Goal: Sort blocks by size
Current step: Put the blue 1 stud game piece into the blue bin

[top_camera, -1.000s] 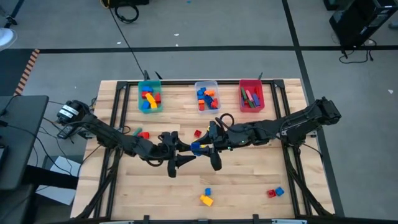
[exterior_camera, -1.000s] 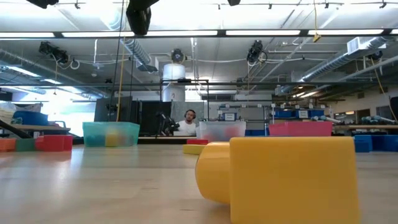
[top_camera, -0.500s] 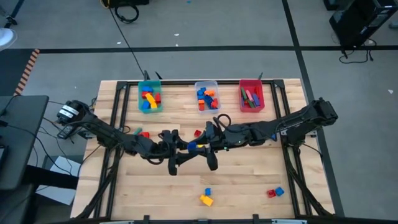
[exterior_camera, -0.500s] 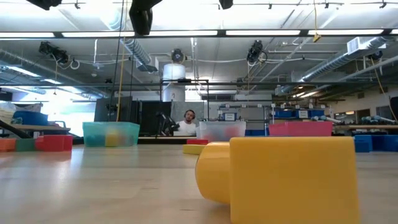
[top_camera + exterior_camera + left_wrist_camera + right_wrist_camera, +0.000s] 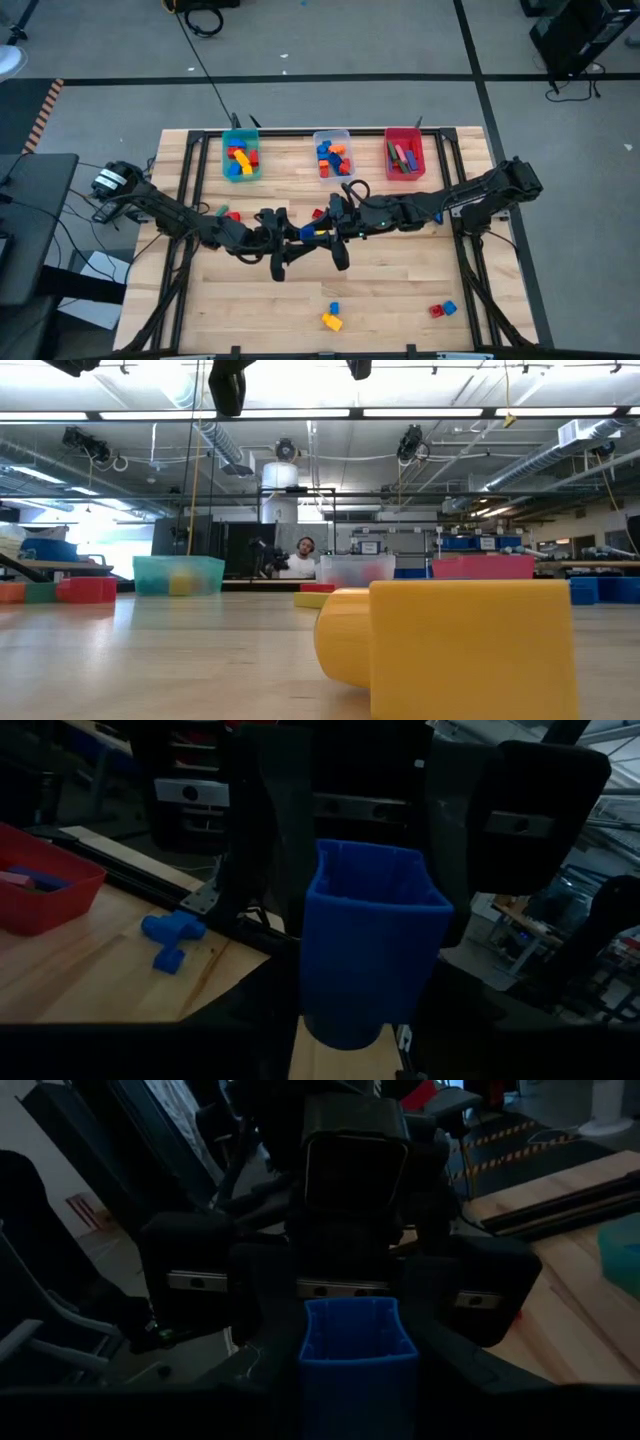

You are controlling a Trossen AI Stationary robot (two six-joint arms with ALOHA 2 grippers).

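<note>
From above, you see both arms meet over the middle of the desk (image 5: 400, 280), with a blue block (image 5: 315, 235) held between the left hand (image 5: 293, 238) and the right hand (image 5: 327, 235). Teal bin (image 5: 240, 157), clear bin (image 5: 333, 155) and red bin (image 5: 404, 153) line the far edge, each with blocks inside. Loose blocks lie near the front edge: a yellow and blue pair (image 5: 332, 317) and a red and blue pair (image 5: 442, 310); a red block (image 5: 231, 216) sits near the left arm.

At desk height, a large yellow block (image 5: 450, 645) fills the foreground, and a seated person (image 5: 303, 558) shows far behind.

Your left wrist camera shows the blue block (image 5: 368, 935) gripped by the right hand's fingers (image 5: 280, 840), with another blue block (image 5: 170, 935) lying on the desk beyond.

Your right wrist camera shows the blue block (image 5: 357, 1350) clamped low between its own fingers, facing the left hand; whether the left hand's fingers press it, you cannot tell.
</note>
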